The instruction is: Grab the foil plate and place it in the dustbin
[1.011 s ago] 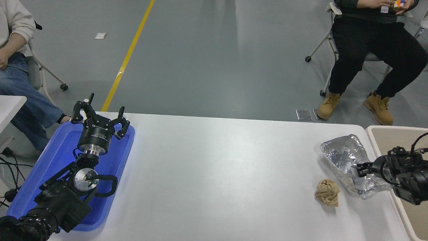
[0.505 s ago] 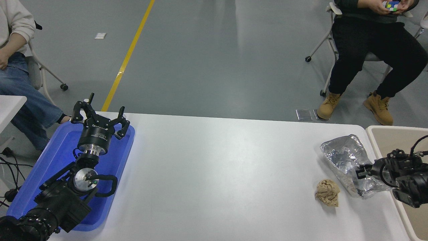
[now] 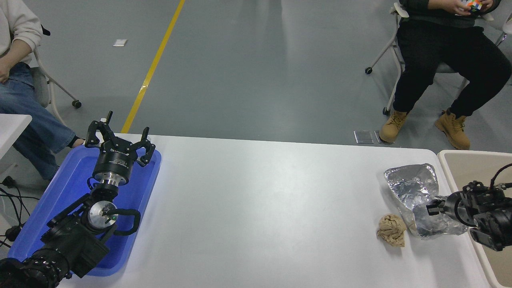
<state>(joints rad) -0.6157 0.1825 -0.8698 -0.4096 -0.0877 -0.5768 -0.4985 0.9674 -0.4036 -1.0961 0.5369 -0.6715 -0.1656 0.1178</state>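
The foil plate [image 3: 412, 185], crumpled shiny silver, lies near the table's right end. My right gripper [image 3: 433, 207] comes in from the right edge and is shut on the plate's near right rim; the foil there is bent up and dark. The dustbin [image 3: 476, 166], beige with a pale rim, stands just right of the plate, partly behind my right arm. My left gripper [image 3: 119, 140] is parked open above the blue tray at the lower left.
A crumpled tan paper ball [image 3: 392, 235] lies just left of the plate's near end. A blue tray [image 3: 60, 192] sits at the table's left end. Seated people are at the far left and far right beyond the table.
The right gripper has closed on the foil. The plate's near end has folded up and its far end has shifted a little.
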